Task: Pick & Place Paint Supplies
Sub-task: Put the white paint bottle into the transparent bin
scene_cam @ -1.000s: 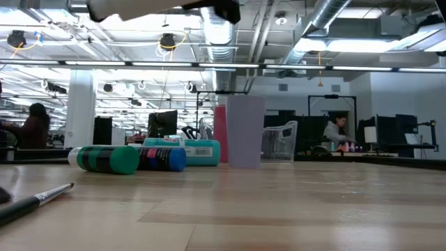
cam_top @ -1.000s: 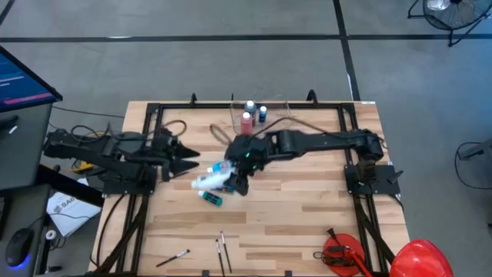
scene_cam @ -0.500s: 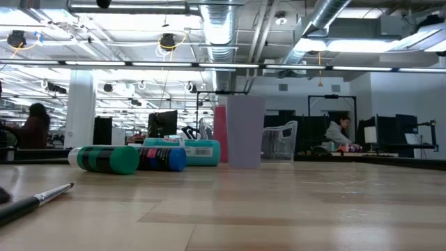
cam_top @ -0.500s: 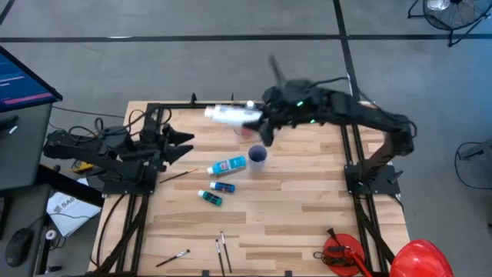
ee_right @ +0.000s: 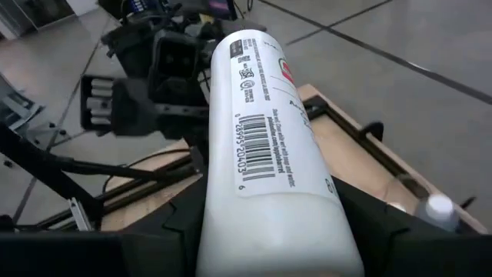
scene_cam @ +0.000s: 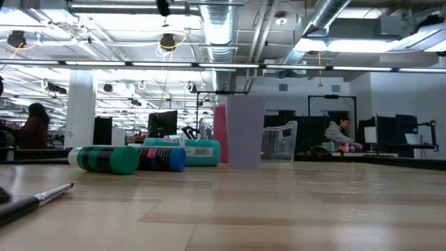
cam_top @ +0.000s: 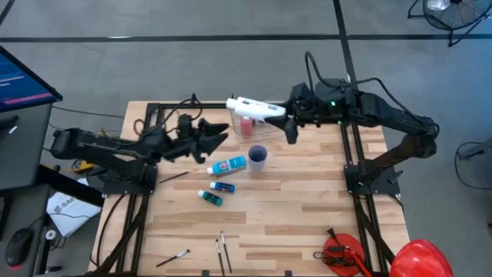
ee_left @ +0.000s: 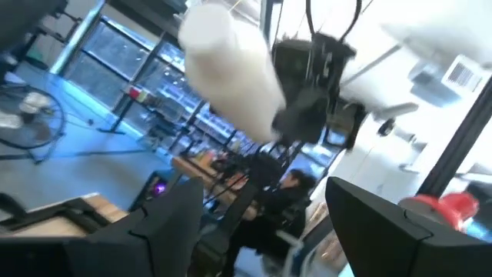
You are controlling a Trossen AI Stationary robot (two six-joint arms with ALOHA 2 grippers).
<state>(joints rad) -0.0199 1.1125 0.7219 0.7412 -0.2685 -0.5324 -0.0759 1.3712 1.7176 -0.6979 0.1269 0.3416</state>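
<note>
**White paint bottle aloft, handover or drop risk over the back edge**

Clamped in the right gripper (cam_top: 286, 115): a large white paint bottle (cam_top: 254, 108), held level and high above the table's 12 o'clock edge, barcode label up in the right wrist view (ee_right: 265, 146). Sticking far out beyond the fingers, so gripped near one end only. Likely to sag or twist loose if swung fast, since most of its length hangs unsupported.

Raised toward it from 9 o'clock: the left gripper (cam_top: 218, 135), fingers spread apart and empty, aimed at the bottle's free end. Seen from the left wrist as a pale blurred cylinder (ee_left: 231, 73) straight ahead. Possible collision between the two arms if both close in at once; possible knock to the bottle if the open fingers arrive off-centre.

Directly beneath the bottle: a red paint bottle (cam_top: 246, 122) standing at the 12 o'clock edge. Just toward 6 o'clock, a small blue-purple cup (cam_top: 257, 156). Easily toppled by a falling bottle.

Lying near the table's centre, not yet dealt with: a light blue tube (cam_top: 227, 165), a blue bottle (cam_top: 223, 187), a teal bottle (cam_top: 210, 198). Thin brushes (cam_top: 223, 248) near 6 o'clock, well apart from both arms. Round bottles prone to rolling if nudged.
</note>
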